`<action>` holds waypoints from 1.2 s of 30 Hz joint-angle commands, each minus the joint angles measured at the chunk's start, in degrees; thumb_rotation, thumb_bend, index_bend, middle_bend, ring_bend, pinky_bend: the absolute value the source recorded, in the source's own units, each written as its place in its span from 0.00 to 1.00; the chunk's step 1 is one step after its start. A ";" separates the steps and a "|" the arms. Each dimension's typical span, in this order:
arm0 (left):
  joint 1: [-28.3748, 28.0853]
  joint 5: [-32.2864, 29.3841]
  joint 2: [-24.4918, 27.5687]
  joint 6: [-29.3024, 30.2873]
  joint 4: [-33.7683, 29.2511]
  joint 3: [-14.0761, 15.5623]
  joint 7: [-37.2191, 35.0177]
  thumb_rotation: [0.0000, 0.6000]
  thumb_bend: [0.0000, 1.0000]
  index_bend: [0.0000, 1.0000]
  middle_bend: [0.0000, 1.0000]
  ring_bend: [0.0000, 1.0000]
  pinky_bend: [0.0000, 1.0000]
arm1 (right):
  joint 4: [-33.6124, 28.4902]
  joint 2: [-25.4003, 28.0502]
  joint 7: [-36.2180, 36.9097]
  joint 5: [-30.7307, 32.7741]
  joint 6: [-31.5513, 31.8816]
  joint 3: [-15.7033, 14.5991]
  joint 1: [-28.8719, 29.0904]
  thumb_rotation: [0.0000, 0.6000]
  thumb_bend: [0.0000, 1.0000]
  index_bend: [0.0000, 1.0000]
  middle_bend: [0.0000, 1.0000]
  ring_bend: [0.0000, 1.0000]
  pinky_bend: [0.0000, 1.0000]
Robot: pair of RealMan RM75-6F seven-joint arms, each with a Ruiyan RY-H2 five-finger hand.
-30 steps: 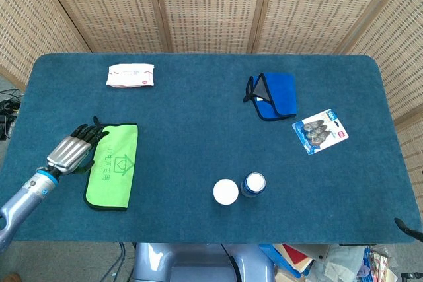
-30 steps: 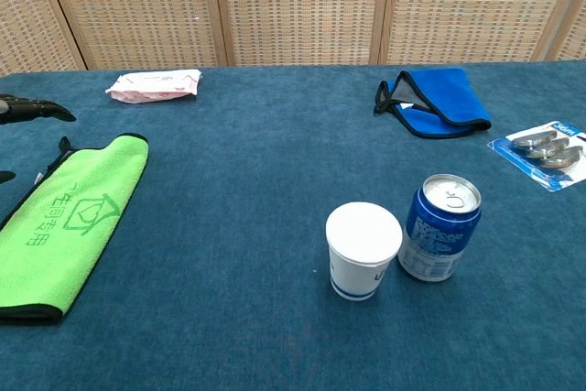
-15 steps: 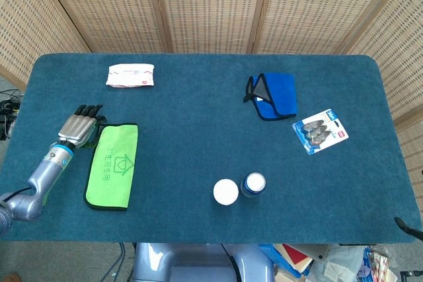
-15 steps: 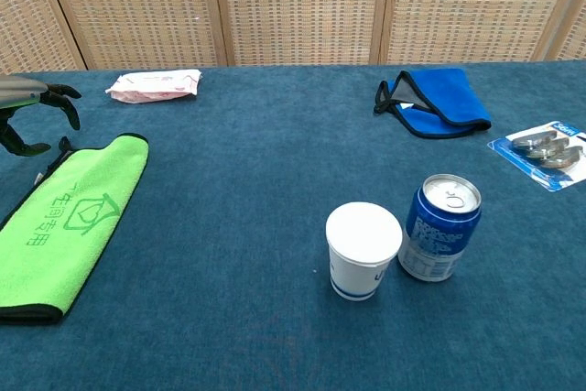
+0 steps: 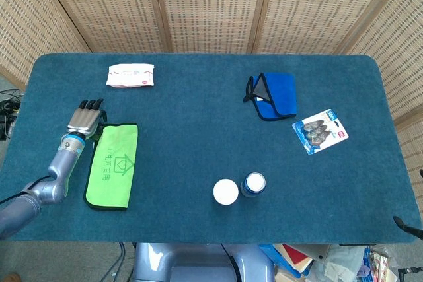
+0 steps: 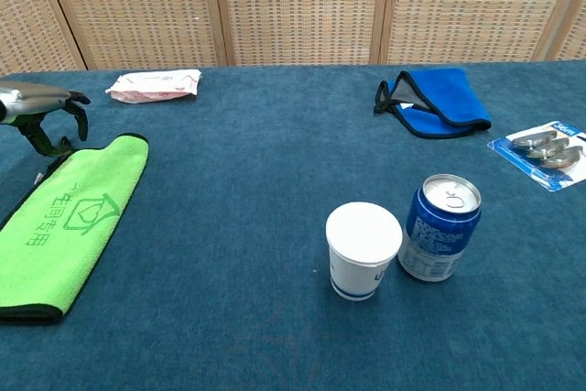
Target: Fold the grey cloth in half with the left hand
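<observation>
Chest view shows the green cloth (image 6: 66, 226) lying flat and already doubled, nearest the robot. Just beyond its far corner the left hand (image 5: 84, 119) hovers empty, fingers loosely spread and curled downward, seemingly poised over that edge.

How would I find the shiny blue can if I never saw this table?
Start at the blue table and go to its near edge, a little right of the middle. Two small round things stand there side by side: a white paper cup on the left and the blue can on the right. The can is blue with a silver top and pull tab.
</observation>
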 commanded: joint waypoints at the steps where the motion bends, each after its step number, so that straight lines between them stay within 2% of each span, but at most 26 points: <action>1: -0.67 -2.04 -1.66 -0.56 1.61 -0.22 1.90 1.00 0.45 0.39 0.00 0.00 0.00 | 0.09 -0.05 -0.06 0.19 -0.19 0.05 0.11 1.00 0.00 0.06 0.00 0.00 0.00; 13: -0.64 -5.00 -3.93 -0.76 3.98 -0.35 4.26 1.00 0.44 0.42 0.00 0.00 0.00 | 0.38 -0.11 0.01 0.94 -0.83 0.21 0.39 1.00 0.00 0.06 0.00 0.00 0.00; 19: -0.45 -4.40 -4.70 -0.69 5.29 -0.64 3.35 1.00 0.45 0.50 0.00 0.00 0.00 | 0.41 -0.14 0.08 0.97 -0.81 0.19 0.40 1.00 0.00 0.06 0.00 0.00 0.00; 36: -0.79 -3.69 -5.05 -1.68 8.04 -1.33 3.00 1.00 0.45 0.50 0.00 0.00 0.00 | 0.51 -0.24 -0.13 1.10 -1.18 0.08 0.61 1.00 0.00 0.06 0.00 0.00 0.00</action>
